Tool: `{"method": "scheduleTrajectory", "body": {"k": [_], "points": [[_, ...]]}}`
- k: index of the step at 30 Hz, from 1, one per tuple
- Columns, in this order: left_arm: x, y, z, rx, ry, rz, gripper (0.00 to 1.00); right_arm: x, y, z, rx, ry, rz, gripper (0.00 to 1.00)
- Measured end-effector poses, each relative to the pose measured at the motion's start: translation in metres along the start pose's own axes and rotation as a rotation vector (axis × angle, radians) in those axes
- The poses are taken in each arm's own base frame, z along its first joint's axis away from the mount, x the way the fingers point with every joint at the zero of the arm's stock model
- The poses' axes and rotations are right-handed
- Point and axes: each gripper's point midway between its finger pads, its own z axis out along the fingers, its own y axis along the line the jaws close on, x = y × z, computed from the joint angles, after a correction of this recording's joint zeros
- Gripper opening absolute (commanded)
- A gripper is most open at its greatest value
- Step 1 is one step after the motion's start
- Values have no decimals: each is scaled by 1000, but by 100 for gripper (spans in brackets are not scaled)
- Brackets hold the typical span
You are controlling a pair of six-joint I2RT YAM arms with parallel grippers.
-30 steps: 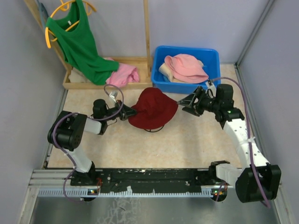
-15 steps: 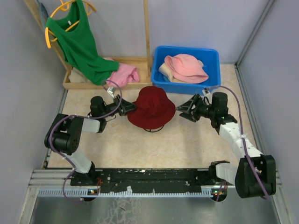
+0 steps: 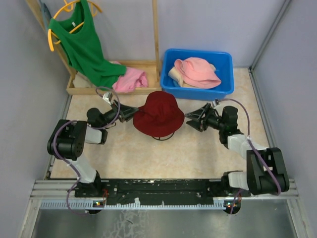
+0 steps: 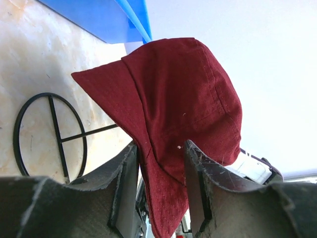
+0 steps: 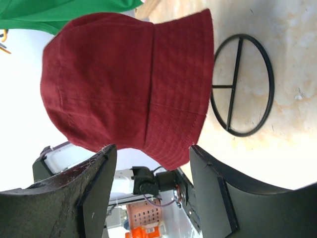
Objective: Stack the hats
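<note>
Beige bench (image 3: 198, 148), centre: dark red hat (image 3: 159, 111) atop wire stand (image 5: 234, 87). Left hand (image 3: 130, 112) parted, brim loose between its fingers (no grip); right hand (image 3: 193, 120) spread wide, empty, just beside the hat.

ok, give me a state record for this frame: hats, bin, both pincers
red hat: on wire stand, mid table
pink hat: in blue bin, on top of beige hat
blue hat: not visible
left pincer: open, red hat's brim between its fingers
right pincer: open, empty, beside red hat, not touching
</note>
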Motion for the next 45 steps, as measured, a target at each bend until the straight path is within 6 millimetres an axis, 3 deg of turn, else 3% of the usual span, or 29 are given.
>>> {"method": "scheduleTrajectory", "body": {"k": [5, 14, 33, 38, 42, 45], "points": [[-1, 3, -4, 28, -16, -50, 45, -8, 5, 7, -47, -14, 3, 61], [-3, 29, -6, -22, -28, -212, 36, -2, -8, 20, -38, 16, 33, 61], [-9, 28, -2, -13, -32, -240, 24, -5, -23, 33, -48, -15, 75, 55], [-10, 31, -1, -16, -32, -246, 21, -8, -18, 34, -71, -27, 65, 36], [-10, 35, 0, -21, -32, -260, 16, -5, -23, 41, -74, -20, 89, 3], [-11, 37, 0, -25, -33, -268, 12, 0, -28, 43, -72, -15, 118, 0]]}}
